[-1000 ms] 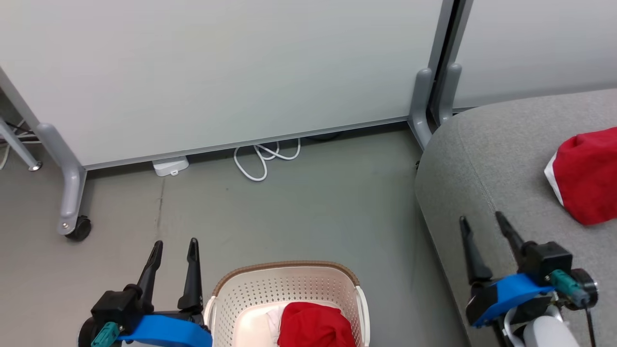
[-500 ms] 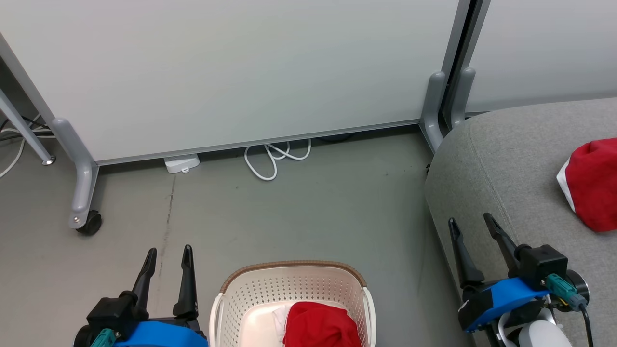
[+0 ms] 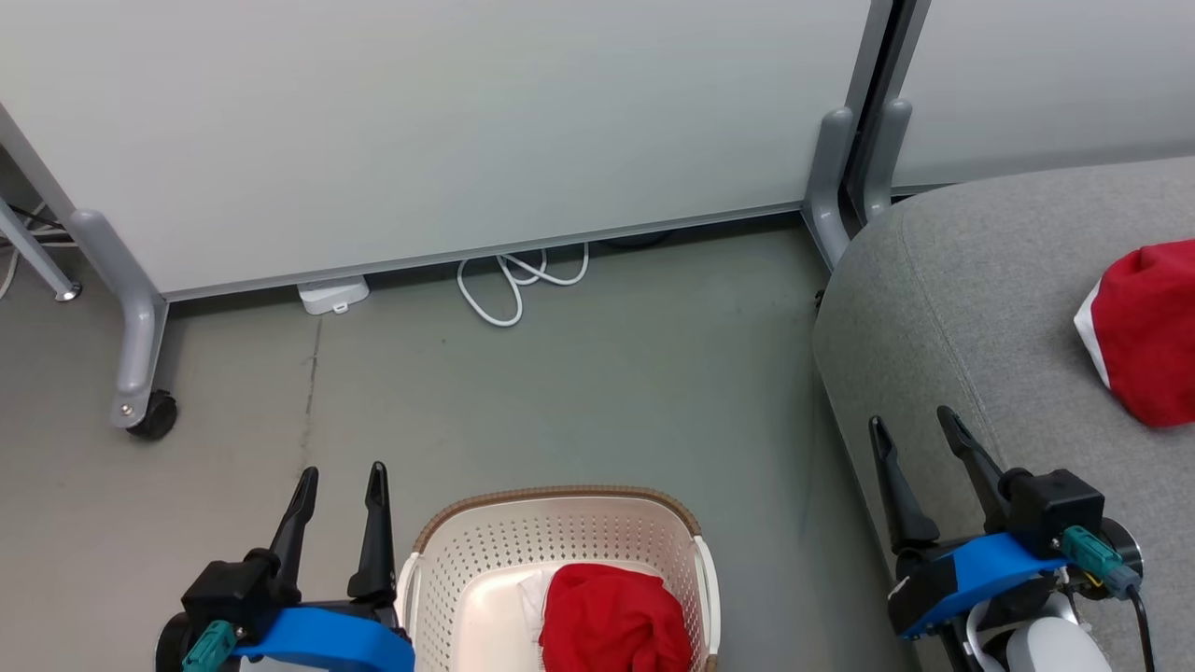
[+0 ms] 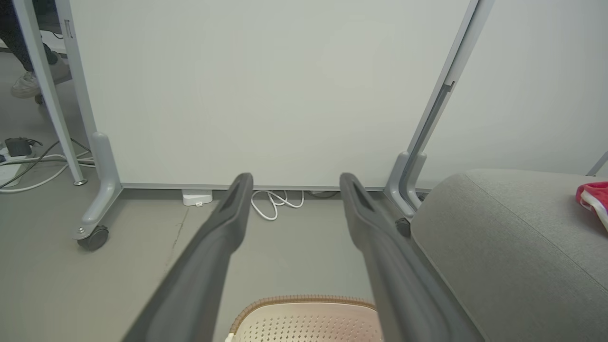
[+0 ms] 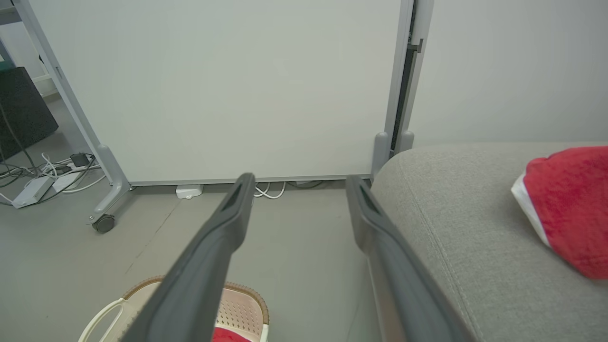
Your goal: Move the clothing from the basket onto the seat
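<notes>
The cream-white basket with a brown rim stands on the floor at the bottom centre. One red garment with a bit of white lies crumpled inside it. A second red garment with a white edge rests on the grey sofa at the right, also seen as red garment. My left gripper hangs open just left of the basket, empty. My right gripper is open and empty over the sofa's left edge. The basket rim shows below the left fingers.
Pale partition panels on grey wheeled feet stand behind, with another foot beside the sofa. A white cable loop and a white adapter lie at the panel's base. A person's shoe shows beyond the panel.
The head camera has shifted slightly, so the whole scene slides right then back left and up. Both grippers stay open and hold their places; the garments have not moved.
</notes>
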Motion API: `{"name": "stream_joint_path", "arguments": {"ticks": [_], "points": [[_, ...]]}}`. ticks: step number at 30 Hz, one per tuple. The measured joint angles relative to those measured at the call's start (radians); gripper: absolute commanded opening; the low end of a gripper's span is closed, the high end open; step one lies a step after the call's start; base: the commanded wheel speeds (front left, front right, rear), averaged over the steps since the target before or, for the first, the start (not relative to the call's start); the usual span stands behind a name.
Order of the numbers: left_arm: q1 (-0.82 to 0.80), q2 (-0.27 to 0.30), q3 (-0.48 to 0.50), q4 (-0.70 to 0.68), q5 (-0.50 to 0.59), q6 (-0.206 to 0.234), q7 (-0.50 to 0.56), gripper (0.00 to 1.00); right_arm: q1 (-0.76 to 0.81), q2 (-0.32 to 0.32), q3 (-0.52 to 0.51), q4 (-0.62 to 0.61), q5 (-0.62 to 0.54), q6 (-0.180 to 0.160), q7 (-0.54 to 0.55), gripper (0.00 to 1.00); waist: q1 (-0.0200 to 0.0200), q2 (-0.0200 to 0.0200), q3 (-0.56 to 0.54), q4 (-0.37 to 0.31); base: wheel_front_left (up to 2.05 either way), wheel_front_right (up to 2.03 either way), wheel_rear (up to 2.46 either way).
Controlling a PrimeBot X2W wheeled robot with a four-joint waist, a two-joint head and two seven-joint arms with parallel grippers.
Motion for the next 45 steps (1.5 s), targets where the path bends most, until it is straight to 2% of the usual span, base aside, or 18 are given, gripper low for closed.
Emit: {"name": "stream_joint_path", "arguments": {"ticks": [10,22,27,32,45], "points": [[-0.107,0.037,-0.049,0.040,-0.026,0.000,-0.001,1.00,-0.074,0.000,0.035,-0.045,0.007,0.000,-0.005,1.00,0.0000,0.0000,0.121,-0.028,0.00,0.00,0.00],[-0.282,0.085,-0.152,0.114,-0.020,0.000,-0.001,1.00,-0.247,0.000,0.093,-0.121,0.039,0.000,-0.050,1.00,0.0003,0.0000,0.399,-0.112,0.00,0.00,0.00],[-0.358,0.120,-0.189,0.196,-0.010,0.000,-0.001,1.00,-0.312,0.000,0.115,-0.137,0.067,0.000,-0.075,1.00,0.0003,0.0000,0.516,-0.164,0.00,0.00,0.00],[-0.446,0.178,-0.229,0.295,-0.012,0.000,-0.001,1.00,-0.376,-0.001,0.158,-0.163,0.114,0.000,-0.095,1.00,0.0003,0.0000,0.624,-0.226,0.00,0.00,0.00],[-0.643,0.265,-0.382,0.501,-0.111,-0.001,0.033,1.00,-0.435,0.000,0.226,-0.219,0.164,0.000,-0.108,1.00,0.0003,0.0000,0.860,-0.337,0.00,0.00,0.00]]}}
